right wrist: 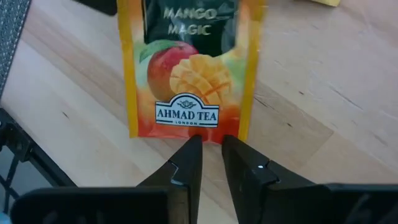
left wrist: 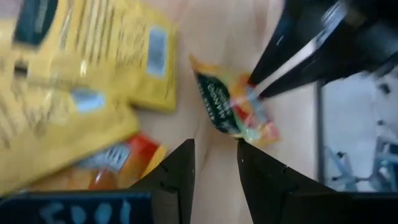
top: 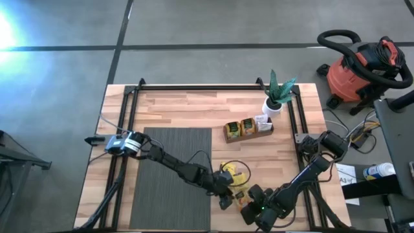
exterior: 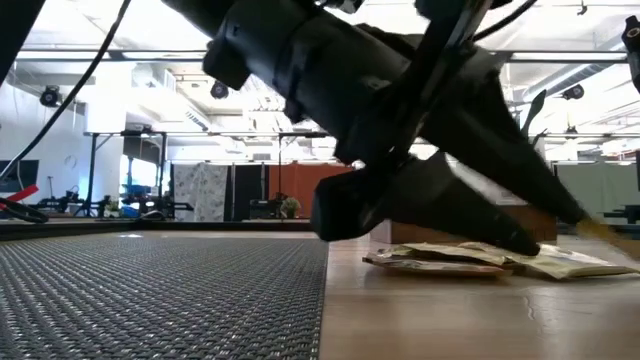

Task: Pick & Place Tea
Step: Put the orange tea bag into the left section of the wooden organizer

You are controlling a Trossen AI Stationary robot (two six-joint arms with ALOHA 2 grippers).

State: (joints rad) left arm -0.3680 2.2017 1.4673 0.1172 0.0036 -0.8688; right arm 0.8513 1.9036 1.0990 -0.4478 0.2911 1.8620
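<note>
Right gripper (right wrist: 211, 144) sits low at the table's (top: 194, 110) near edge, and we see its fingers (right wrist: 186, 163) nearly together, a narrow gap between them, tips at the bottom edge of an orange mango tea sachet (right wrist: 189, 68) held up off the wood. Left gripper (left wrist: 216, 152), fingers slightly apart and empty, hovers just beside, over yellow sachets (left wrist: 93, 68).

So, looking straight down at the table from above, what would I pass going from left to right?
Grey mat → yellow tea sachets → wooden tray holding tea → potted plant → red vacuum cleaner on the floor.
</note>
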